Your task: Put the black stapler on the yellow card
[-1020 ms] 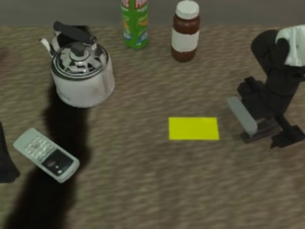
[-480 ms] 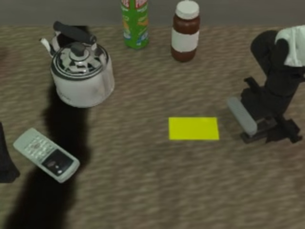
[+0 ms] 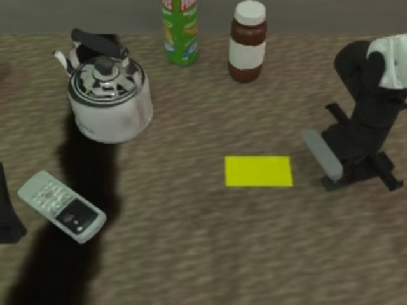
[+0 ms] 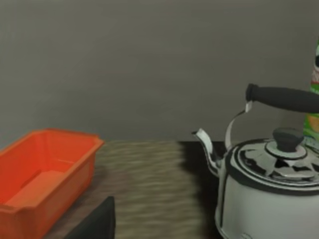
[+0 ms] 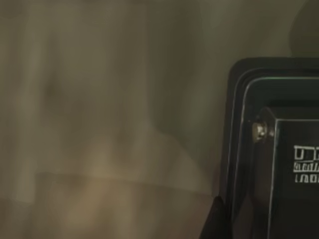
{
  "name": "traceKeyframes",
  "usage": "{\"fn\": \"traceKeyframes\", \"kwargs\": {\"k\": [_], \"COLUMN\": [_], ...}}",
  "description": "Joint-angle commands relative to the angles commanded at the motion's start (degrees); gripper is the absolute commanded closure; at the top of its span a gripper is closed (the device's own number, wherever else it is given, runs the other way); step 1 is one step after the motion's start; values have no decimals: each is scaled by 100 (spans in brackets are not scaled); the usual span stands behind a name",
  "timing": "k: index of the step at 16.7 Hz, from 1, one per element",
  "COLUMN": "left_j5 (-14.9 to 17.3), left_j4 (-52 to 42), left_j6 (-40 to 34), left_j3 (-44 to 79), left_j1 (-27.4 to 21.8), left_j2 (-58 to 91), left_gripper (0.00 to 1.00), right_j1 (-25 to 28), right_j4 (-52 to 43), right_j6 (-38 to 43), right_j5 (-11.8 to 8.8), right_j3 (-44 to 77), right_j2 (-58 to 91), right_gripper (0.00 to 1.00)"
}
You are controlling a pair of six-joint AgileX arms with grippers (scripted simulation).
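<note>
The black stapler [image 3: 323, 155] lies to the right of the yellow card [image 3: 258, 171], its grey top arm pointing toward the back left. My right gripper [image 3: 360, 150] hangs low right over the stapler's right side, open, its fingers straddling the body. In the right wrist view the stapler [image 5: 279, 149] fills the right edge beside one dark fingertip [image 5: 218, 221]. The card lies flat and bare. My left gripper [image 3: 6, 216] stays parked at the table's left edge, one finger [image 4: 99, 221] showing in its wrist view.
A white kettle [image 3: 109, 95] stands back left, with a grey-white remote [image 3: 61, 206] in front of it. A green can [image 3: 180, 32] and a brown jar [image 3: 247, 43] stand at the back. An orange bin [image 4: 40, 174] shows in the left wrist view.
My right gripper has turned slightly and settled lower over the stapler. The stapler, the card and the left arm have not moved.
</note>
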Motion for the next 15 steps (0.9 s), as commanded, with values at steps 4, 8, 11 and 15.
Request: {"fn": "traceKeyframes", "kwargs": {"k": [4,8,11,15], "left_j5": [0,0,0,0], "left_j4": [0,0,0,0], "left_j6": [0,0,0,0], "left_j3": [0,0,0,0], "left_j1": [0,0,0,0], "left_j2": [0,0,0,0], "left_gripper": [0,0,0,0], "right_j1": [0,-9,16,22], "right_j4": [0,-20,-423,-1465], "right_j6": [0,0,-39,-32], "right_j5": [0,0,-4,-7], "right_j3": [0,20,322,925], "right_j2": [0,-11,-139,-473], "right_gripper": [100,100,100,100]}}
